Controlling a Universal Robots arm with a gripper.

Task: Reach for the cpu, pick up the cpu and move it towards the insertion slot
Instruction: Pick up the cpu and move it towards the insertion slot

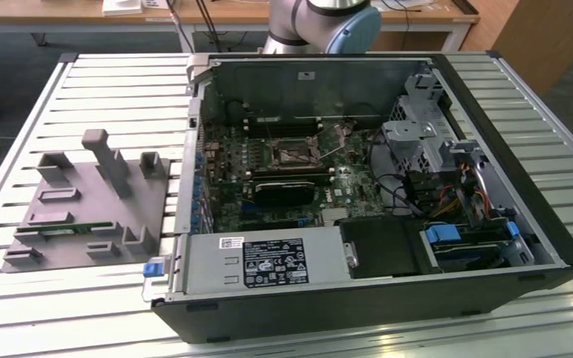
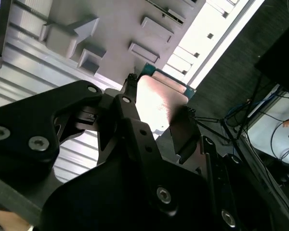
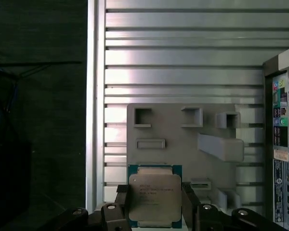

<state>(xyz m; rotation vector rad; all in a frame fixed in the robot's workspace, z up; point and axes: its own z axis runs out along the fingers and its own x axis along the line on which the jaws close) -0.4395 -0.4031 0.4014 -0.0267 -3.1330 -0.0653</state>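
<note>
**Chip clasped in the gripper over the grey tray**

In the first wrist view we are watching the gripper (image 3: 155,193) clamping the chip (image 3: 154,198) by two opposite edges. A black finger (image 3: 123,201) is pressing on each side, the silvery top is facing the camera, and a green rim is showing round it. The chip is hanging in front of the edge of a grey moulded tray (image 3: 183,139), which is lying on a ribbed metal table (image 3: 183,48). The chip is not touching the tray behind it.

In the second wrist view we are seeing the same hold from another angle. The chip's pale face is sitting between the two dark fingers (image 2: 185,127), with the tray's raised blocks and pockets beyond it.

In the exterior view an open computer case (image 1: 366,309) is lying on its side on the table, and the tray (image 1: 77,179) is resting just beside it, on the exterior view's left. The socket (image 1: 292,154), a square metal frame with a dark centre, is sitting on the circuit board inside the case, next to a black block (image 1: 281,190). It is lying well apart from the tray, with the case wall between them. A thin green memory stick (image 1: 68,229) is lying in one of the tray's pockets. The arm's grey and blue joint (image 1: 327,22) is standing behind the far wall of the case.
</note>
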